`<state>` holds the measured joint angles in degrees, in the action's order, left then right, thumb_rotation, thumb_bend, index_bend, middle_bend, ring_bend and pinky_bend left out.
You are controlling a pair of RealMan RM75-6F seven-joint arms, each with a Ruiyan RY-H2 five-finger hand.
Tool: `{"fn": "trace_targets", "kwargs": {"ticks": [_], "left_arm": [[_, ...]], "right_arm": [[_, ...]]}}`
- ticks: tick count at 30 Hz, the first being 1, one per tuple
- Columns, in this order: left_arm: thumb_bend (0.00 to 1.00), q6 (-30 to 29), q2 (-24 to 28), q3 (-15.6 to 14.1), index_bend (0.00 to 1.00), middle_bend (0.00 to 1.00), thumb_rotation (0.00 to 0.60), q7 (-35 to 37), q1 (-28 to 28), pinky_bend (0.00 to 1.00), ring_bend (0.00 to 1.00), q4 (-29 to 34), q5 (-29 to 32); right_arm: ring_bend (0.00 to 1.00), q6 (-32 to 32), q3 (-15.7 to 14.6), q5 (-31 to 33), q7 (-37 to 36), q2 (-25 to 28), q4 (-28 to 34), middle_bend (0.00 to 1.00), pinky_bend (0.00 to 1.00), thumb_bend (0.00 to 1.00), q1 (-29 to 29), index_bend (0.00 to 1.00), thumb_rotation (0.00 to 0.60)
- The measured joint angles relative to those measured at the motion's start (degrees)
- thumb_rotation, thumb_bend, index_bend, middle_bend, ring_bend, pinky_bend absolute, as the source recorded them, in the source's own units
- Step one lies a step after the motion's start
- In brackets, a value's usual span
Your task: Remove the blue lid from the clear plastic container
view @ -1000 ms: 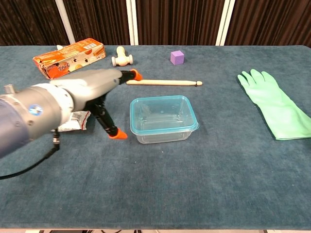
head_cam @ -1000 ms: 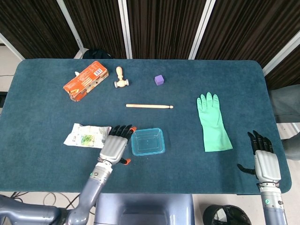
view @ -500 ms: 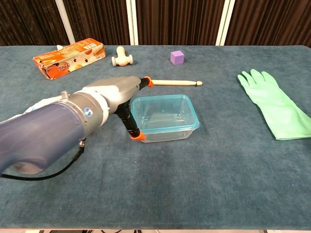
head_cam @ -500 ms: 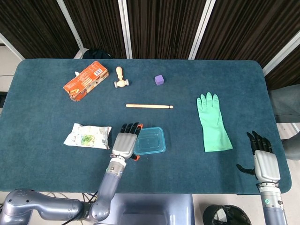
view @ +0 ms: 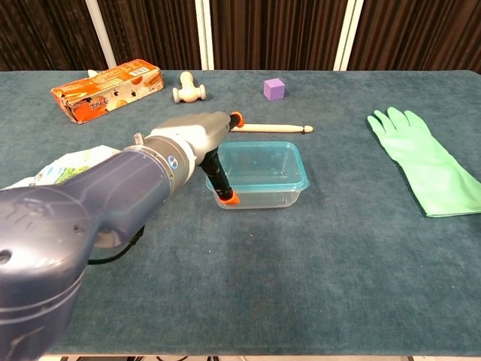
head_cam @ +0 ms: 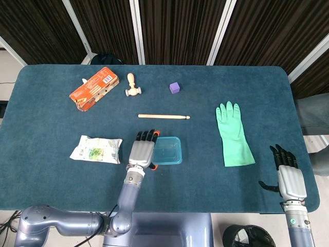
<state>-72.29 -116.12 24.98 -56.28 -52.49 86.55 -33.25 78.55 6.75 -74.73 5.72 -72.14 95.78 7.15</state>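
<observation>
Blue table cloth (head_cam: 61,175) bears the tub (view: 263,192); its thin lid (view: 259,164) looks light, flexible, best peeled at a corner. Left hand (head_cam: 142,150) spans its left edge, grip unclear; right hand (head_cam: 290,177) is spread, empty.

Bright, even overhead light falls on the worktop (head_cam: 51,175), shadows faint and soft; both views are sharp, with no glare
</observation>
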Motion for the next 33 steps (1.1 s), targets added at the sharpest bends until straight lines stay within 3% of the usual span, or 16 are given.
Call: {"fn": "trace_targets", "kwargs": {"ticks": [16,33], "left_arm": [[0.04,5.93,-0.05,2.72,0.0,0.0,0.6,-2.21,-5.95,0.0,0.0,-4.47,5.29],[0.06,3.42,-1.63,7.84,0.0,0.0,0.6,-6.39,-12.34,0.05,0.0,-5.69,16.24]], "right_arm": [[0.0,-0.51,-0.07,0.53,0.11,0.16,0.23,0.0,0.0,0.11,0.12,0.0,0.6],[0.0,-0.84,-0.04,0.99,-0.17,0.41,0.76,0.0,0.0,0.11,0.18,0.0,0.6]]}}
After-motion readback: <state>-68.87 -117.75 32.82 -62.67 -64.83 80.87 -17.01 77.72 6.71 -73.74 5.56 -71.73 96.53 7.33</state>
